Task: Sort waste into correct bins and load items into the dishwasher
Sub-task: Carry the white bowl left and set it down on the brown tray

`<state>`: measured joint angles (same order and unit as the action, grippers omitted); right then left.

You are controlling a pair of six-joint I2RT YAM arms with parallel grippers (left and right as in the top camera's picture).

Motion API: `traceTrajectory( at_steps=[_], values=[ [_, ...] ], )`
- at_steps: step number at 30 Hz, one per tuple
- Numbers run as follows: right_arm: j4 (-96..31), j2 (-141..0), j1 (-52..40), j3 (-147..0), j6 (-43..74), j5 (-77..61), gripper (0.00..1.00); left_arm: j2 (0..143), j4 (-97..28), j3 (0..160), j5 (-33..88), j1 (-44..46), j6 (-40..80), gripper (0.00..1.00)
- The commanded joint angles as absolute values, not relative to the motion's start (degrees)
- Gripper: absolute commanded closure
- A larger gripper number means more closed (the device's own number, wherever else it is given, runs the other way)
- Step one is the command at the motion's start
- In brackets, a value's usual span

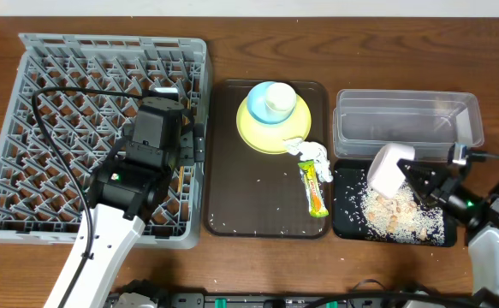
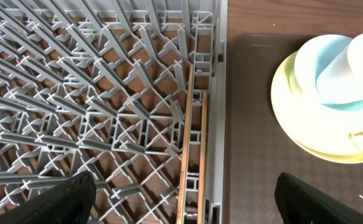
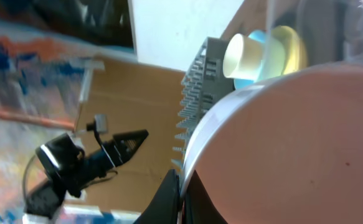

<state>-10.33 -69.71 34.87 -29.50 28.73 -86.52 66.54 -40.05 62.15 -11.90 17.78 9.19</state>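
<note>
My right gripper [image 1: 416, 175] is shut on the rim of the small white bowl [image 1: 386, 169], which is tilted over the black tray [image 1: 343, 224]. Pale rice crumbs [image 1: 395, 214] lie in that tray. In the right wrist view the fingers [image 3: 181, 193] pinch the bowl's rim [image 3: 293, 143]. My left gripper [image 2: 184, 202] is open over the right edge of the grey dish rack [image 1: 61, 103], above the chopsticks [image 2: 190, 155] lying in it. The yellow plate [image 1: 253, 133] carries the light blue cup [image 1: 259, 107]. White tissue [image 1: 313, 154] and the yellow-green wrapper [image 1: 316, 190] lie beside the plate.
The plate, tissue and wrapper rest on a dark brown serving tray [image 1: 232, 188] between the rack and the bins; a few crumbs [image 1: 232, 227] lie at its front. The clear tub [image 1: 343, 120] stands behind the black tray. A pale round item [image 1: 279, 101] sits in the cup.
</note>
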Motion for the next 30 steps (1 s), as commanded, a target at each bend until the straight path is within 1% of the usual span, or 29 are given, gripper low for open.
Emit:
traceTrajectory(
  at_steps=[1,2,6,7,12,13,14,18,22,25,30],
  values=[
    [-5.52,-65.3,29.85,-31.44,36.93,-84.16,0.98,66.65,-40.12,62.48,-11.6,17.69,9.72,0.08],
    [-1.58,-63.37,26.83,-32.25,41.89,-82.0,0.99,66.65,-40.12,62.48,-11.6,17.69,9.72,0.07],
    [7.16,-59.57,17.72,-33.91,49.52,-76.99,0.98,66.65,-40.12,62.48,-11.6,17.69,9.72,0.08],
    [8.32,-58.08,12.56,-34.2,50.39,-73.1,0.99,66.65,-40.12,62.48,-11.6,17.69,9.72,0.08],
    [4.86,-56.64,-3.77,-34.2,47.9,-57.49,0.99,66.65,-40.12,62.48,-11.6,17.69,9.72,0.07],
    [1.5,-57.19,-11.68,-34.2,45.8,-47.79,0.98,66.65,-40.12,62.48,-11.6,17.69,9.72,0.07],
    [-0.34,-57.69,-16.1,-34.2,44.56,-42.02,0.98,66.65,-40.12,62.48,-11.6,17.69,9.72,0.07],
    [-3.62,-60.73,-31.53,-34.2,40.56,-22.76,0.98,66.65,-40.27,62.48,-11.6,17.69,9.72,0.07],
    [-3.66,-66.43,-44.34,-34.46,38.44,-8.84,0.99,66.65,-40.27,62.48,-11.6,17.69,9.72,0.07],
    [-3.44,-73.63,-51.57,-35.9,35.9,-0.21,0.98,66.65,-40.27,62.48,-11.6,17.69,9.72,0.08],
    [-3.66,-81.6,-54.54,-39.94,31.03,1.48,0.99,66.65,-40.27,62.48,-11.6,17.69,9.69,0.08]
  ],
)
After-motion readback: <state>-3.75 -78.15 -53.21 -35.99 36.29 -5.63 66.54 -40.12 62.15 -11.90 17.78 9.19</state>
